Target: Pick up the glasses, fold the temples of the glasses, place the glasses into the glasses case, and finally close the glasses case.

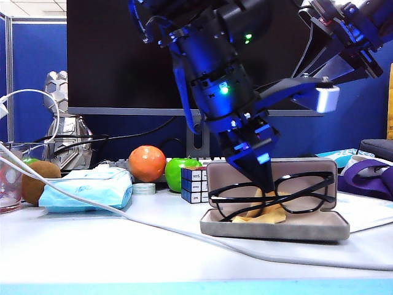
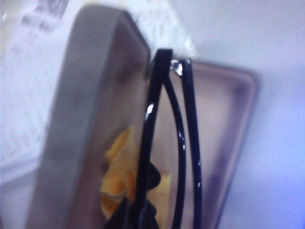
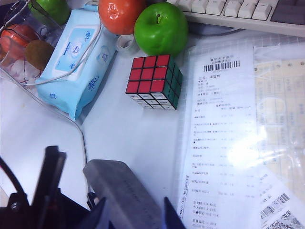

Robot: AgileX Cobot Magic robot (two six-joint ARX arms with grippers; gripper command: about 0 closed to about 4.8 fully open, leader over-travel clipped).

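The glasses case [image 1: 276, 226] lies open at the table's right, its lid [image 1: 221, 175] upright and a yellow cloth [image 1: 267, 215] inside. My left gripper [image 1: 265, 184] points down into it, shut on the black glasses [image 1: 307, 190], which hang just above the tray. In the left wrist view the dark fingertips [image 2: 125, 214] pinch the frame [image 2: 152, 114], and both temples [image 2: 192, 124] lie folded along it over the beige lining [image 2: 224, 138]. My right gripper [image 3: 138, 217] is open, its two fingers raised well clear of the grey lid [image 3: 124, 191].
Left of the case stand a Rubik's cube [image 1: 193, 184], a green apple [image 1: 179, 166], an orange [image 1: 146, 163] and a light-blue tissue pack [image 1: 92, 187]. A white cable [image 1: 153, 226] crosses the table in front. Printed papers [image 3: 224, 133] and a keyboard [image 3: 238, 9] lie behind.
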